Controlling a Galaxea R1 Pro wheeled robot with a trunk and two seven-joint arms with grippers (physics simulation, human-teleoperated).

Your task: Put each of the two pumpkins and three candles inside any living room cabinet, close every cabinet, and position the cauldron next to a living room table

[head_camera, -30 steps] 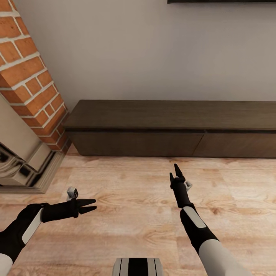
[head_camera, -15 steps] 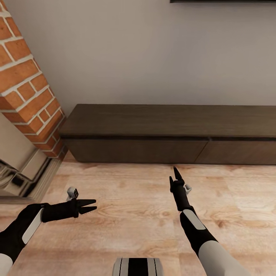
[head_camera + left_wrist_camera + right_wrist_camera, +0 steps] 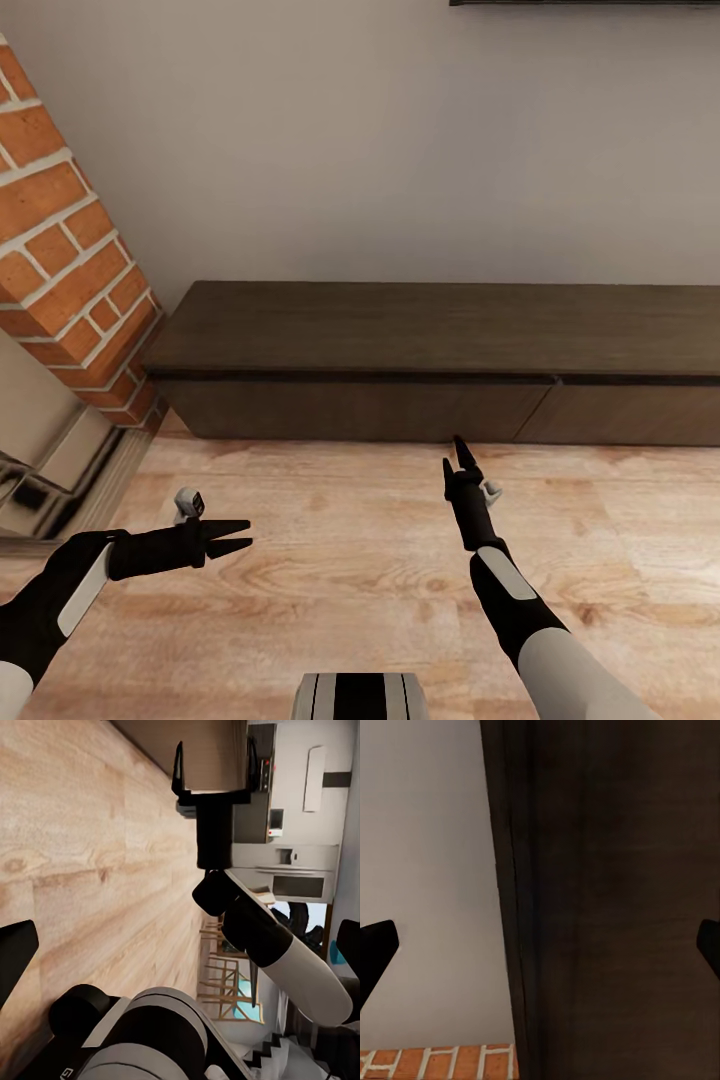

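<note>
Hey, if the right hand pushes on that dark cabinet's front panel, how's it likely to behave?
The cabinet is long, low and flat on the floor, so it probably won't slide or tip. Its fronts are flat and handleless, so a push may be what opens them. The right hand, open and empty, would likely slip on the smooth face.

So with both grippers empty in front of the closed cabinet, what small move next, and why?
Probably ease the right gripper forward to the cabinet front. Its fronts are shut and handleless, and that open gripper already points at it, just short of contact.

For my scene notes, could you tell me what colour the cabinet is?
Dark brown wood cabinet, seen best in the head view.
</note>
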